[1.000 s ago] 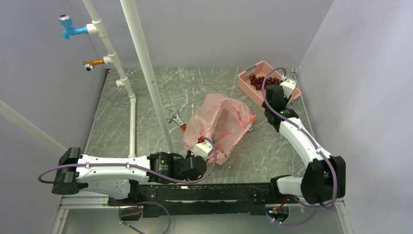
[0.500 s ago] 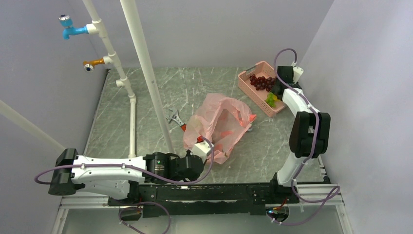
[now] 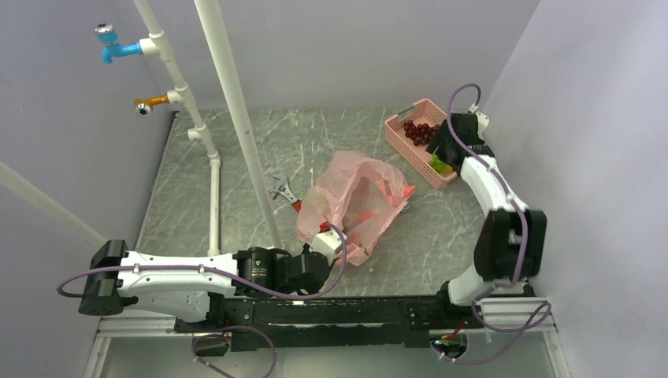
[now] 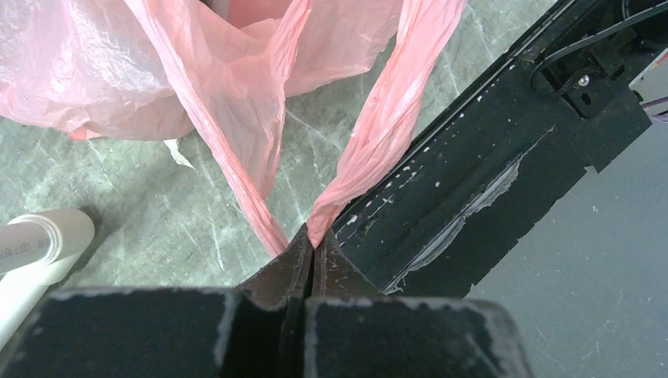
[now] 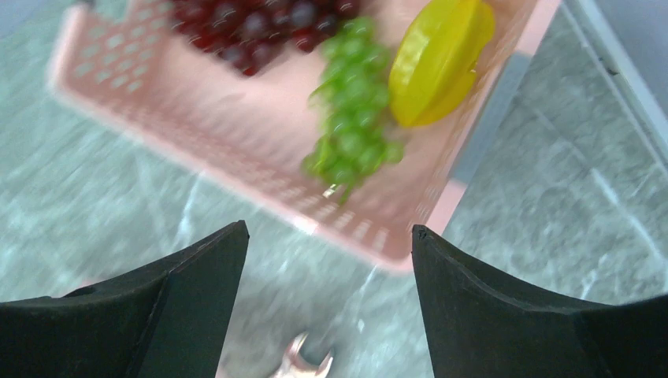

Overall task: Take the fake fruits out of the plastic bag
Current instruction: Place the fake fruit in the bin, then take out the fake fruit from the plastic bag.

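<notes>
Left hand [image 4: 313, 246]: fingers pressed together, pinching the two drawn-up handles of the plastic bag [image 4: 118, 63] right at their tips. The handles run taut from the pinch up into the body of the bag. The pinch sits at the near edge of the surface [image 3: 236, 173], just above the black rail [image 4: 473, 181].

Plastic bag [image 3: 354, 197]: lies crumpled around the middle of the surface, somewhat toward the near edge. Reddish shapes show through the film; cannot tell what they are.

Right hand [image 5: 328, 228]: fingers spread wide, nothing between them. It hangs over the near wall of the basket [image 5: 236, 118].

Basket [image 3: 391, 130]: at the far right corner of the surface. Inside: dark red grapes [image 5: 244, 24] toward one end, green grapes [image 5: 350, 110] in the middle, and a yellow fruit [image 5: 441, 59] touching the green bunch. The right-wrist view is motion-blurred.

Wrench [image 3: 283, 193]: lies just left of the bag, partly under its edge, near the white pipe [image 3: 236, 118].
</notes>
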